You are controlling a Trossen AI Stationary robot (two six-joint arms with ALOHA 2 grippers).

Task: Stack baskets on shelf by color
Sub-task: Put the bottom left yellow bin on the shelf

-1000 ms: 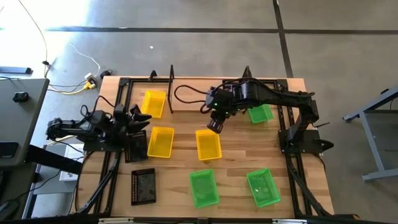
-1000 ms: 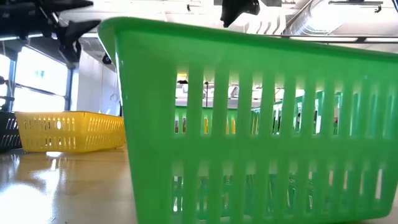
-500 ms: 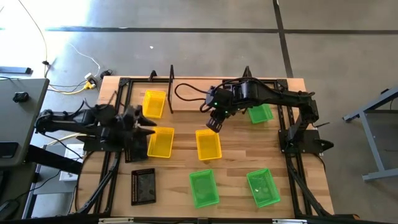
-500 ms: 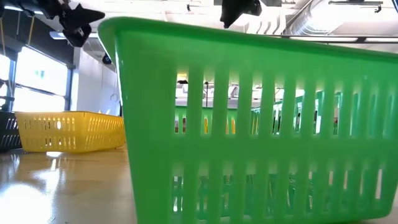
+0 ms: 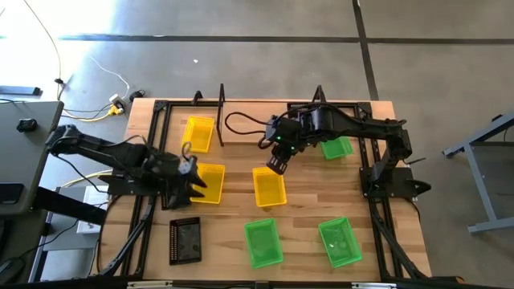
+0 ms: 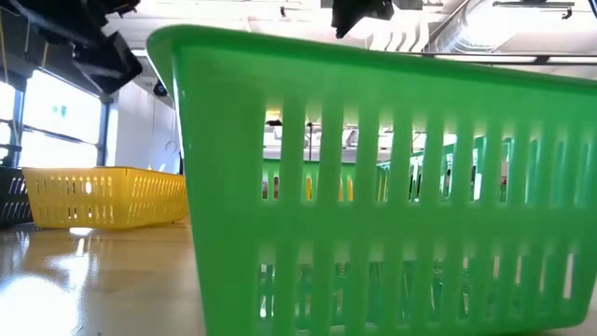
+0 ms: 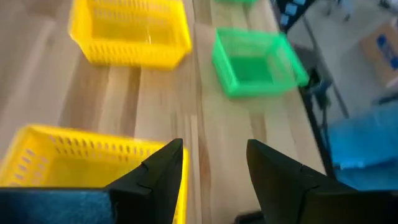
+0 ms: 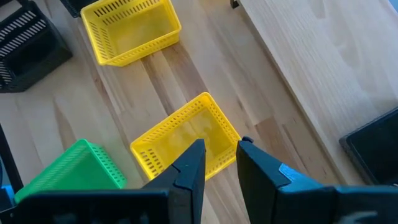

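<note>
Looks like pickup time: the left end effector (image 5: 195,178), partly open and empty, hovers over the left yellow basket (image 5: 208,183) and needs to drop onto its rim, while the right end effector (image 5: 275,166), half open and empty, waits above the middle yellow basket (image 5: 269,187).

You have two arms, both dark throughout: black links, black joint housings, matte finish. On the right arm (image 5: 353,127), a black cable loops loose off the wrist end, and a small green light glows on the wrist housing. The left arm (image 5: 104,150) has thinner black cables running along its links toward the base. Each arm sits on a black base bracket at its table edge. The left gripper (image 7: 211,174) ends in two flat, angular black fingers (image 7: 155,174) with bevelled edges. The right gripper (image 8: 216,167) has the same black wedge-shaped fingers (image 8: 189,168), narrowing toward the tips.
</note>
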